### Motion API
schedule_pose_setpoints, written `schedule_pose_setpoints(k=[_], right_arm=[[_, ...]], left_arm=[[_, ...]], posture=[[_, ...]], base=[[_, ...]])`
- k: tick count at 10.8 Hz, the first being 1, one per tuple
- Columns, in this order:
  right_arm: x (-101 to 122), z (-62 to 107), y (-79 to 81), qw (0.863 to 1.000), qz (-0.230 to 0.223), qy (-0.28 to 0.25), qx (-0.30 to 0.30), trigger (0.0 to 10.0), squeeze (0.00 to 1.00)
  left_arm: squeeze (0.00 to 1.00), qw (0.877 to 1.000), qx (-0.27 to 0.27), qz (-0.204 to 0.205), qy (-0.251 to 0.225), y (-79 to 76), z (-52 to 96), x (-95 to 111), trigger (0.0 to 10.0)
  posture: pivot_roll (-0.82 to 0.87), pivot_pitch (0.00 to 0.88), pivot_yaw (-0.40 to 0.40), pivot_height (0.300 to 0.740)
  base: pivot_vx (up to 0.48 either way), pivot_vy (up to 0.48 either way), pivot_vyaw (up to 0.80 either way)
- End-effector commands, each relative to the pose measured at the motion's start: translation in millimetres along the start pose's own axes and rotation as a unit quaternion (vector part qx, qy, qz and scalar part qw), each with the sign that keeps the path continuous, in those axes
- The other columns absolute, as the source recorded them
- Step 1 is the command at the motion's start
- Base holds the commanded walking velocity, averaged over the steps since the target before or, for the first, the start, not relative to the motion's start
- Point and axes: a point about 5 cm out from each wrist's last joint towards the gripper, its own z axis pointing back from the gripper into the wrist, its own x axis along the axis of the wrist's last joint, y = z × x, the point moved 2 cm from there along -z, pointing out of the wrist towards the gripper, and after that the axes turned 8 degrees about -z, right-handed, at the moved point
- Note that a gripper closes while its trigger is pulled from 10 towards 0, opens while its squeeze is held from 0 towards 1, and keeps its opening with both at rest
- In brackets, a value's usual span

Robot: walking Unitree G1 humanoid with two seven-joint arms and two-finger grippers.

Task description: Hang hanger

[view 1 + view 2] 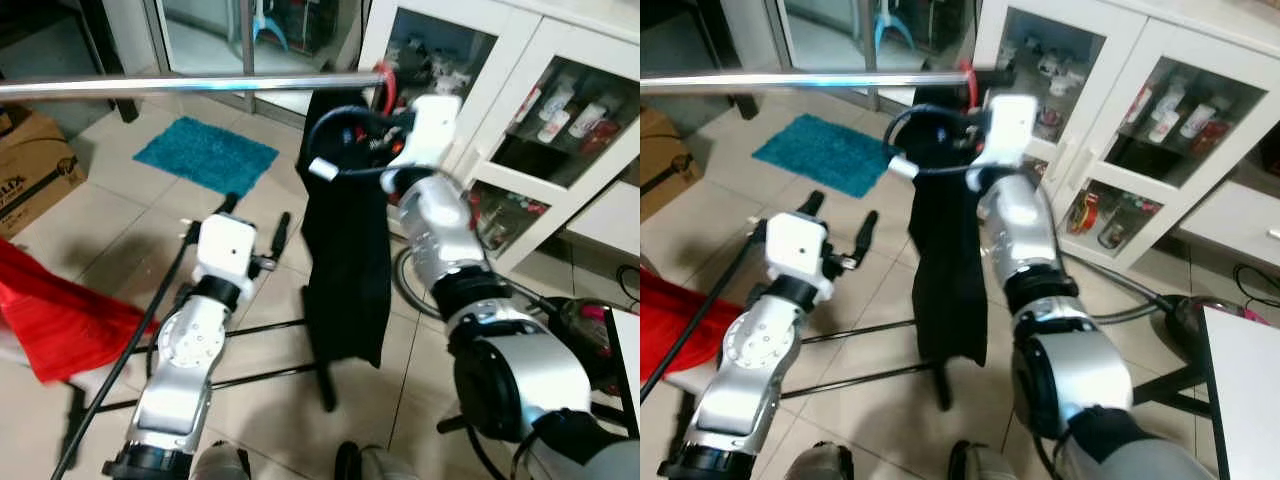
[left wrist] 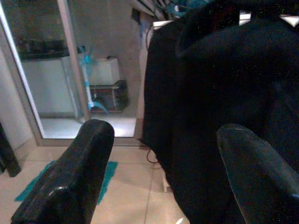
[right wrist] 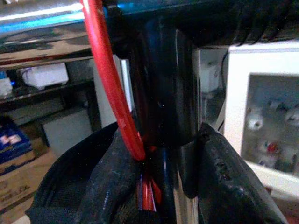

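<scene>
The right claw (image 3: 161, 186) is closed on the neck of the red hanger (image 3: 110, 88), with black garment fabric (image 3: 79, 191) bunched around the grip. The hanger's red wire rises from the claw to the shiny metal rail (image 3: 42, 16) and meets it. A dark upright post (image 3: 163, 84) stands directly behind. A white glass-door cabinet (image 3: 261, 116) lies beyond.

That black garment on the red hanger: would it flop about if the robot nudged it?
Probably. The black garment hangs in loose folds from the red hanger at the metal rail, so it likely sways and drapes. It looks light and unlikely to break.
</scene>
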Motion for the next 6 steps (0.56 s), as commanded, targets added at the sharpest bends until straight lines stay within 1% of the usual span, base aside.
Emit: schedule_pose_setpoints(k=[1, 2, 3, 4, 5, 6], right_arm=[[55, -5.7, -2.5, 0.993, -0.011, -0.121, 0.002, 0.0, 0.00], [55, -4.4, -3.8, 0.993, -0.007, -0.118, 0.005, 0.0, 0.00], [43, -2.9, -6.9, 0.996, -0.016, -0.090, 0.002, 0.0, 0.00], [26, 0.7, -8.4, 0.998, -0.023, -0.054, 0.001, 0.0, 0.00], [4, 6.4, -4.8, 0.999, -0.032, -0.004, 0.013, 0.0, 0.00], [-12, 11.9, 1.3, 0.999, -0.031, 0.030, 0.032, 0.0, 0.00]], left_arm=[[0.00, 1.000, -0.010, -0.001, -0.001, -2.8, -1.7, 0, 10.0], [0.00, 1.000, -0.011, 0.000, 0.002, -2.9, -1.1, -2, 10.0], [0.00, 1.000, -0.014, 0.000, 0.003, -4.4, -1.7, -3, 10.0], [0.00, 1.000, -0.014, 0.001, 0.002, -5.6, -3.0, -3, 10.0], [0.00, 1.000, -0.013, 0.003, 0.003, -5.2, -2.2, -4, 10.0], [0.00, 1.000, -0.014, 0.003, 0.006, -5.7, -0.3, -6, 10.0]], posture=[[0.04, 0.071, -0.061, 0.740], [0.04, 0.071, -0.059, 0.740], [0.03, 0.072, -0.061, 0.740], [0.03, 0.073, -0.066, 0.740], [0.03, 0.073, -0.068, 0.740], [0.04, 0.073, -0.069, 0.740]], base=[[0.000, 0.000, 0.00], [0.000, 0.000, 0.00], [0.000, 0.000, 0.00], [0.000, 0.000, 0.00], [0.000, 0.000, 0.00], [0.000, 0.000, 0.00]])
